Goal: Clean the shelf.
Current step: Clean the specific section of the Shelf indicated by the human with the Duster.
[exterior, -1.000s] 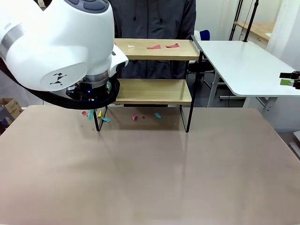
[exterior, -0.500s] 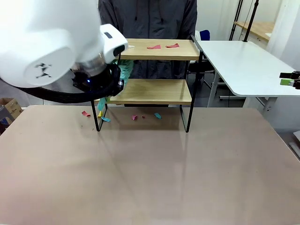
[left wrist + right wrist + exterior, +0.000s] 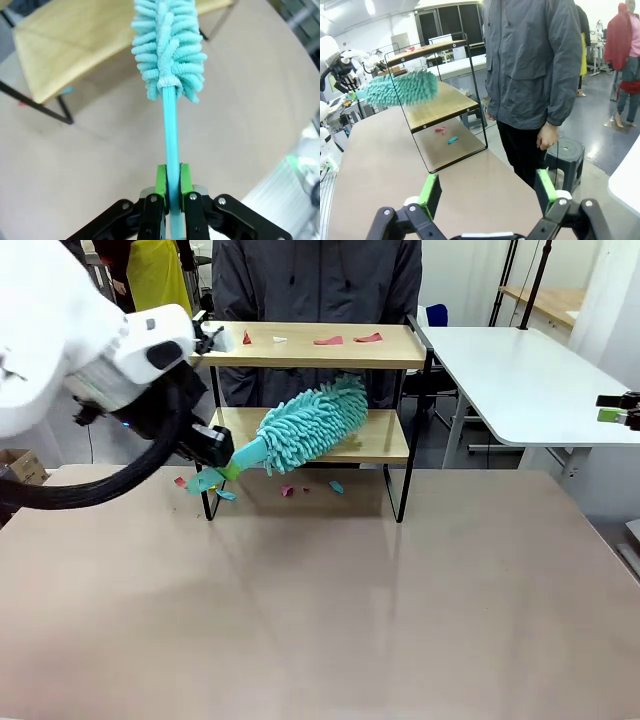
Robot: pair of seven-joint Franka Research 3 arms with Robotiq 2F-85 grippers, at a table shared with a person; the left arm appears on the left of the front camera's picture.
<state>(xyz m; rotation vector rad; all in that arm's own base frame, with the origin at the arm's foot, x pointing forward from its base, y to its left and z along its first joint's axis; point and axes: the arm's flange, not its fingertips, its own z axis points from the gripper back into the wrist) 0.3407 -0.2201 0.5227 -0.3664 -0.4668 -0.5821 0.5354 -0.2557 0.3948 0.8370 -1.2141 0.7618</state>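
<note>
My left gripper (image 3: 170,176) pinches the duster (image 3: 308,428) by its thin, stiff handle (soft, light head). I judge the shelf (image 3: 340,356) light, tippable. The right gripper (image 3: 488,192) gapes wide, empty.

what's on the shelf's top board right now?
On the shelf, top board: three red scraps and one white scrap. The board's far-left corner is hidden behind the left arm.
</note>
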